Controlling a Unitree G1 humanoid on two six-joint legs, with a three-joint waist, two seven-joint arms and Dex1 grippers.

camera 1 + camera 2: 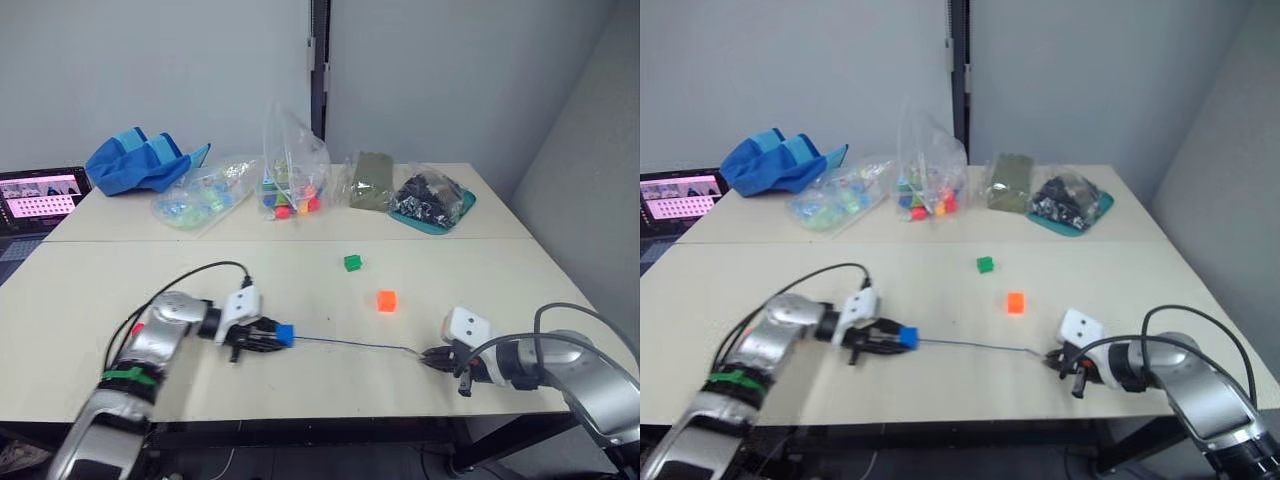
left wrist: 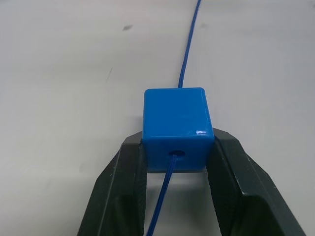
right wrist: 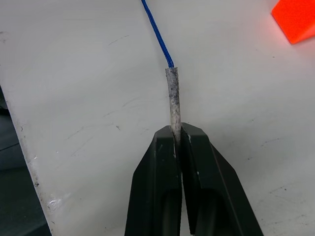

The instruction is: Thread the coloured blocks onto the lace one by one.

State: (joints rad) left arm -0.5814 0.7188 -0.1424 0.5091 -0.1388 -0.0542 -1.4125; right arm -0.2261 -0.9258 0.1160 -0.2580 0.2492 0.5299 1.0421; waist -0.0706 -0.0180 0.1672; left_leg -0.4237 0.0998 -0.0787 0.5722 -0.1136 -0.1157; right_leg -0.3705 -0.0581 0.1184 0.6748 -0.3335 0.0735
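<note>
My left gripper point(image 1: 277, 337) is shut on a blue block point(image 2: 177, 129) near the table's front left. The dark blue lace point(image 1: 350, 343) passes through the block's hole and runs straight across the table to my right gripper point(image 1: 428, 355). That gripper is shut on the lace's stiff pale tip point(image 3: 173, 101) near the front right edge. An orange block point(image 1: 386, 300) lies just behind the lace, seen too as an orange block point(image 3: 295, 14) corner in the right wrist view. A green block point(image 1: 352, 262) lies farther back, near the table's middle.
Along the far side of the white table point(image 1: 90, 300) lie a blue cloth point(image 1: 140, 160), clear bags of colourful pieces point(image 1: 290, 175), an olive pouch point(image 1: 371, 180) and a teal tray of dark parts point(image 1: 430, 200). A laptop screen point(image 1: 40, 195) sits at far left.
</note>
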